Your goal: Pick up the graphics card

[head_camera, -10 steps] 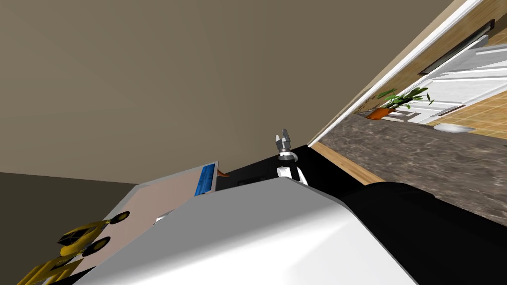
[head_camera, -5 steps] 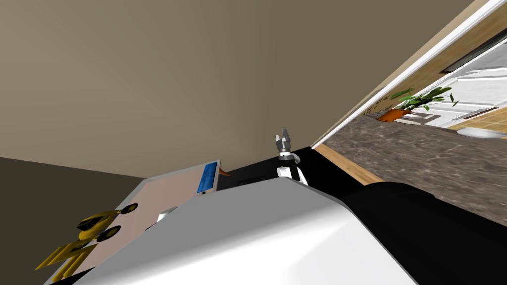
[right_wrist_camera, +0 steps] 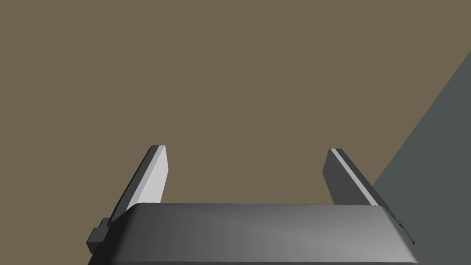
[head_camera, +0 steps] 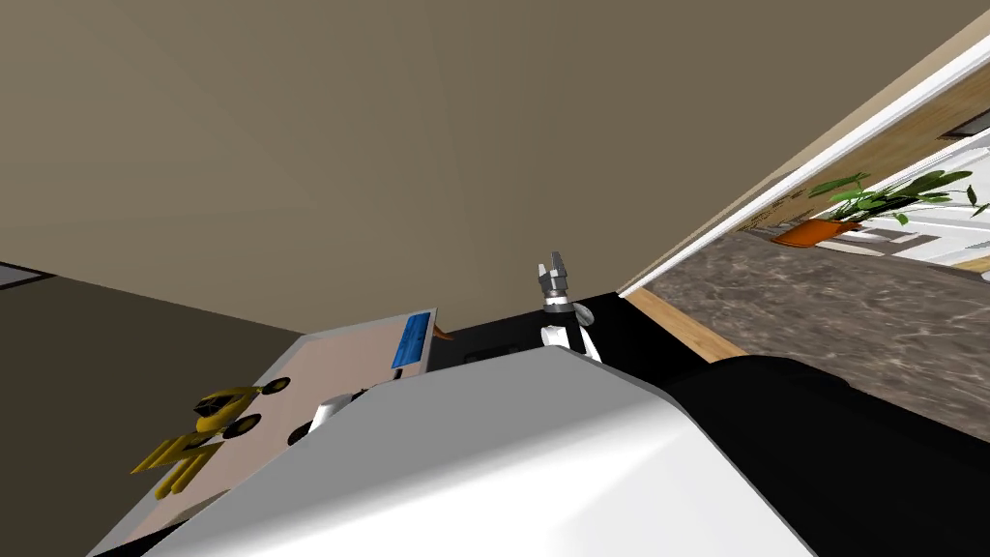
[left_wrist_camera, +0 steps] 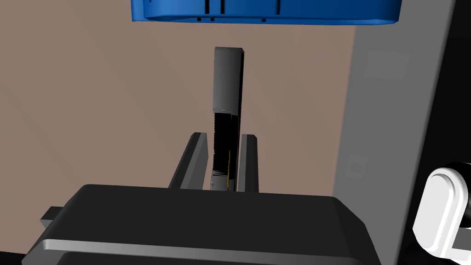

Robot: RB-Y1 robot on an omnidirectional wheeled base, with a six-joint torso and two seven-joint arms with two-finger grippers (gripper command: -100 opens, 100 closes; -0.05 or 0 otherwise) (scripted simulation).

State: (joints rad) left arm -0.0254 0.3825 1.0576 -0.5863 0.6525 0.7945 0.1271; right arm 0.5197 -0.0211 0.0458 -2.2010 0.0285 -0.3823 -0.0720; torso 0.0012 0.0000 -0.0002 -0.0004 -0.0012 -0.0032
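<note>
Graphics card (left_wrist_camera: 227, 78) clamped edge-on in left pincer (left_wrist_camera: 223, 136), jutting beyond it; right pincer (right_wrist_camera: 247, 148) spread.

Brown table (head_camera: 338, 366); yellow toy (head_camera: 218, 406); blue box (head_camera: 413, 338)

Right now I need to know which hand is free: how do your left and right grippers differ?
The left gripper is shut on a thin dark card; the right gripper is open and empty. The left gripper's fingers stand close together, the right gripper's wide apart. Both have two flat fingers on a dark body.
</note>
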